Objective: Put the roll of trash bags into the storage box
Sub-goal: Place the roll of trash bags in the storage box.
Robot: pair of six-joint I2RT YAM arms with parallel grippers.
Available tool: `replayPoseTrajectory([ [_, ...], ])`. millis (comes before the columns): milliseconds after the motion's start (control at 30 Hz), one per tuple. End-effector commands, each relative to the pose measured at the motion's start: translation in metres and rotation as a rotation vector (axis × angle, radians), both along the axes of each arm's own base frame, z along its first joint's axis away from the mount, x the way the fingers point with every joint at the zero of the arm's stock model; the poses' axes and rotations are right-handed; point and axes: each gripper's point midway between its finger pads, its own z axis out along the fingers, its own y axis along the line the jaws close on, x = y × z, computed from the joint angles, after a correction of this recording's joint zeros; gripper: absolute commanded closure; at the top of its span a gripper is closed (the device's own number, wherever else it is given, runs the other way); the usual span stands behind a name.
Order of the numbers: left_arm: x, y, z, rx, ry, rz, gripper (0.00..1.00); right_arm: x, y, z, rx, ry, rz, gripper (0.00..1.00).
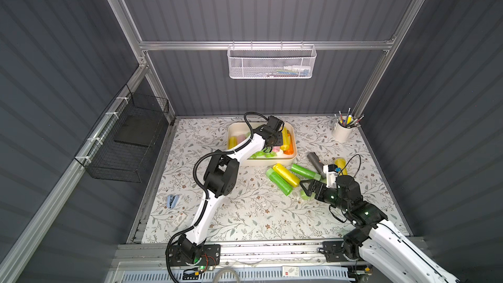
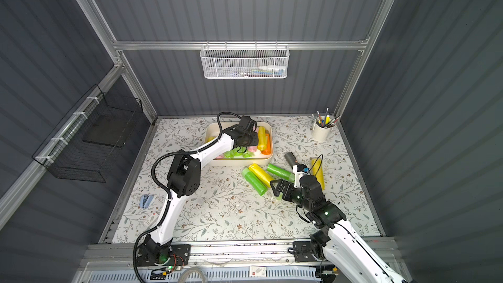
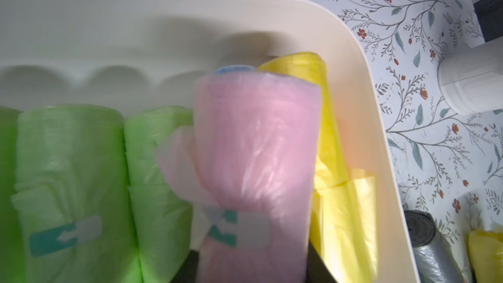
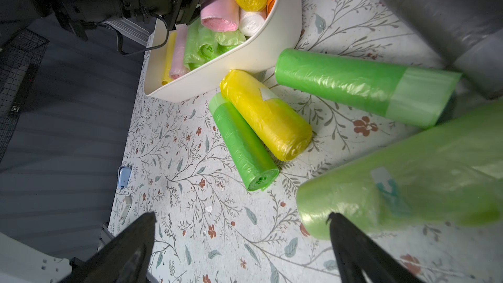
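Floral-printed paper covers the tabletop (image 1: pixel 245 213), which is closed in by grey ribbed walls. In both top views the storage box (image 1: pixel 272 162) (image 2: pixel 234 162) sits just below the middle of the frame, toward the back of the table. The left gripper (image 1: pixel 269 147) reaches into the upper right part of the box, its jaws clenched on the pink roll (image 3: pixel 255 142). In the left wrist view this roll is tilted above the box floor, between two pale green rolls (image 3: pixel 70 159) at left and a yellow roll (image 3: pixel 326 121) against the right-hand wall.

The right gripper (image 4: pixel 239 243) hangs low over the paper at lower right of the box, jaws spread wide with nothing between them. A pale green roll (image 4: pixel 408 186) lies just beside one finger (image 4: pixel 351 243). Loose on the table in front of the box lie a yellow roll (image 4: pixel 266 115) touching a bright green roll (image 4: pixel 242 145), a second bright green roll (image 4: pixel 353 85) and a grey roll (image 4: pixel 435 9). A cup of pens (image 1: pixel 343 129) stands in the far right corner.
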Motion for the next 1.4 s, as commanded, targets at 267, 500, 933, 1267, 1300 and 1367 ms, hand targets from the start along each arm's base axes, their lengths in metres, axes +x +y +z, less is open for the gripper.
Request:
replayPoseTrajectory([
  [267, 0.011, -0.009, 0.022, -0.079, -0.041, -0.025, 0.25, 0.001, -0.003, 0.004, -0.033, -0.002, 0.000, 0.01],
  [500, 0.004, -0.005, 0.047, -0.097, -0.073, -0.039, 0.00, 0.000, -0.005, 0.007, -0.035, -0.002, -0.001, 0.01],
  [933, -0.037, 0.022, 0.098, -0.141, -0.091, -0.032, 0.00, -0.007, -0.009, 0.012, -0.084, 0.041, 0.010, 0.01],
  [1267, -0.102, 0.067, 0.116, -0.172, -0.096, -0.041, 0.00, -0.012, -0.018, -0.005, -0.120, 0.093, -0.024, 0.01],
  [1300, -0.112, 0.076, 0.108, -0.160, -0.080, -0.034, 0.00, -0.013, -0.019, -0.006, -0.125, 0.099, -0.023, 0.01],
  [1367, -0.127, 0.091, 0.104, -0.153, -0.078, -0.011, 0.00, -0.015, -0.021, -0.010, -0.143, 0.111, -0.021, 0.01],
])
